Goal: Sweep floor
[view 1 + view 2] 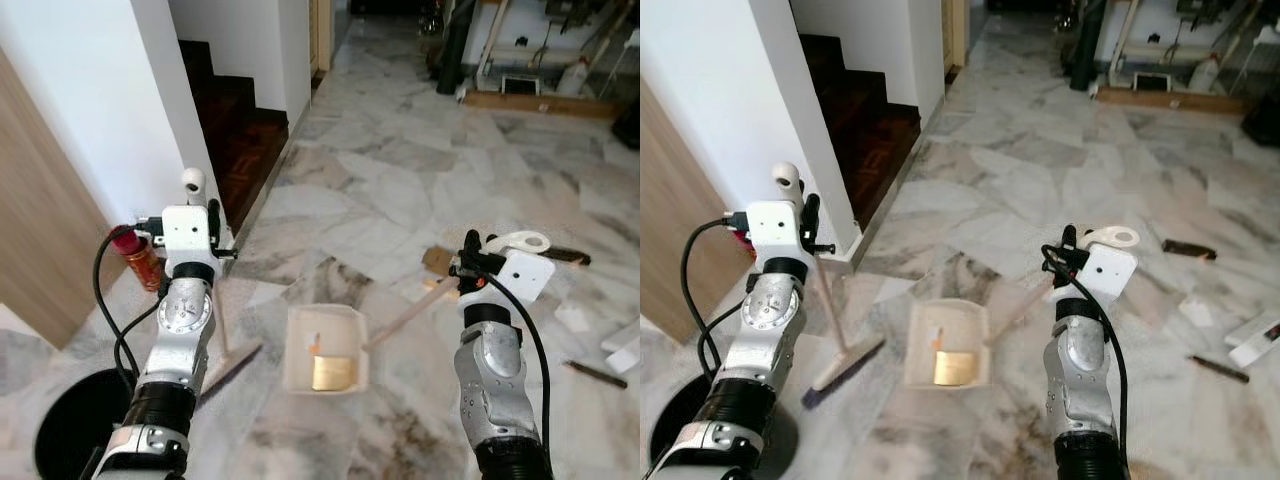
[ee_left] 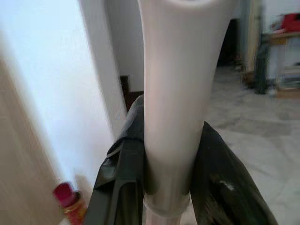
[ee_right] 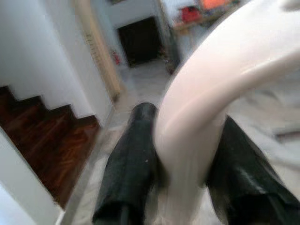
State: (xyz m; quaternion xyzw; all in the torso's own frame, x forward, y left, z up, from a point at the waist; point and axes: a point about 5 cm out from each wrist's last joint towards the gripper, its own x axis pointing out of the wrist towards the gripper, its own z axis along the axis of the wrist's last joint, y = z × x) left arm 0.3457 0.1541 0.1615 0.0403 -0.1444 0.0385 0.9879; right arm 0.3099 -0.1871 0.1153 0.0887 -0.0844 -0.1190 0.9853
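1. Left end effector (image 2: 166,187) clenched on broom (image 1: 830,330) handle top; bristle head resting on floor (image 1: 1040,190), just left of dustpan.
2. Dustpan (image 1: 948,345) flat on floor between arms, yellow scrap inside.
3. Right end effector (image 3: 183,187) clenched on dustpan handle loop.
4. Both tools likely light, stiff, smooth plastic; best gripped high on handles.

floor: grey-veined white marble tiles (image 1: 400,190) | centre: cream plastic dustpan (image 1: 325,349) holding a flat yellow piece (image 1: 331,372) | left of it: brush head of a plastic-handled broom (image 1: 843,363) | right: scattered paper scraps (image 1: 573,318), dark sticks (image 1: 594,372), brown cardboard bit (image 1: 436,260) | near wall: red-capped bottle (image 1: 137,255)
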